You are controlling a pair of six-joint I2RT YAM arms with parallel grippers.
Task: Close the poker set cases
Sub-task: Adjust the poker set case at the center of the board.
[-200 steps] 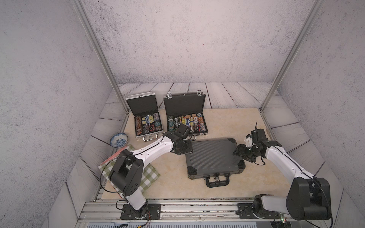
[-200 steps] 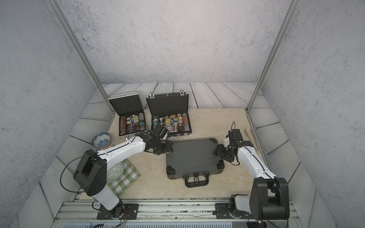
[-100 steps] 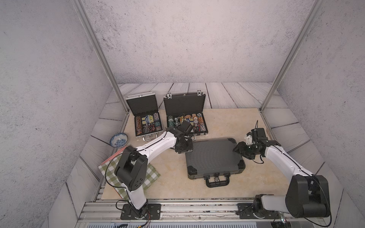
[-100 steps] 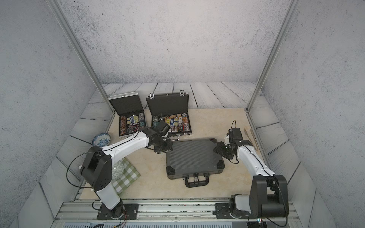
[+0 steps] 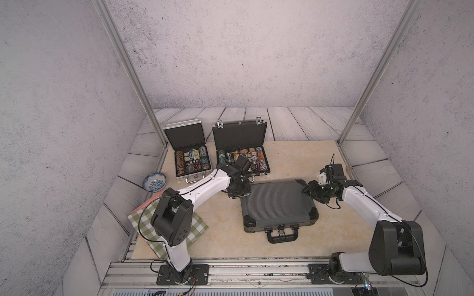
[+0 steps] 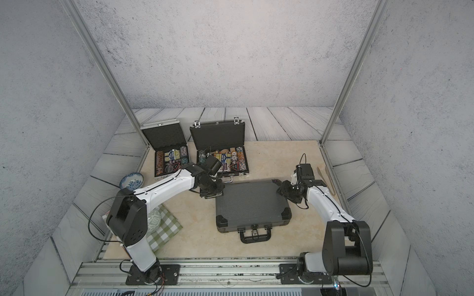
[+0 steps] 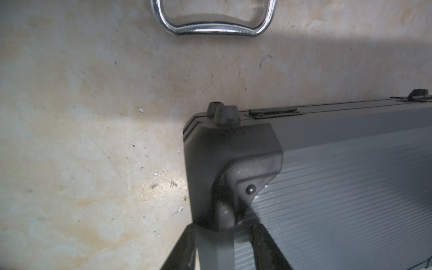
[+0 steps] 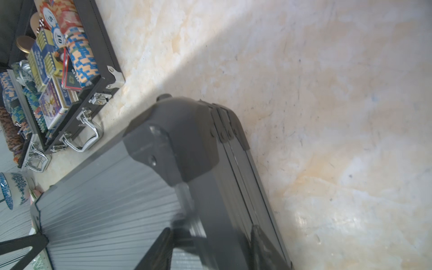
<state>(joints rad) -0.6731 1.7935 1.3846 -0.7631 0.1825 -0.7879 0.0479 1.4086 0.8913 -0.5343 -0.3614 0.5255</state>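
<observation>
The left gripper [image 5: 240,194] sits at the hinge-side corner of the large closed black case [image 5: 279,205], on the bowl's side. In the left wrist view its fingers [image 7: 187,243] stand apart astride that corner's rubber bumper, one outside the case wall and one over the ribbed lid. Whether they press on it cannot be told. The right gripper [image 5: 311,191] is at the opposite hinge-side corner of the same case. Its jaws are likewise parted across the case's edge in the right wrist view [image 8: 210,230], and the contact is unclear. The closed case lies flat on the beige tabletop [image 5: 223,230] with its handle [image 5: 282,234] pointing away from both open sets. Just beyond its hinge side is the black poker set case [image 5: 239,135], lid upright, with chips and card boxes showing. Its chrome handle [image 7: 212,30] lies near the closed case's corner. Beside that one, farther from the closed case, stands the silver-edged poker set case [image 5: 183,135], also open. A blue patterned bowl [image 5: 154,181] and a green checked cloth [image 5: 197,228] lie well off the closed case's left-arm side.
</observation>
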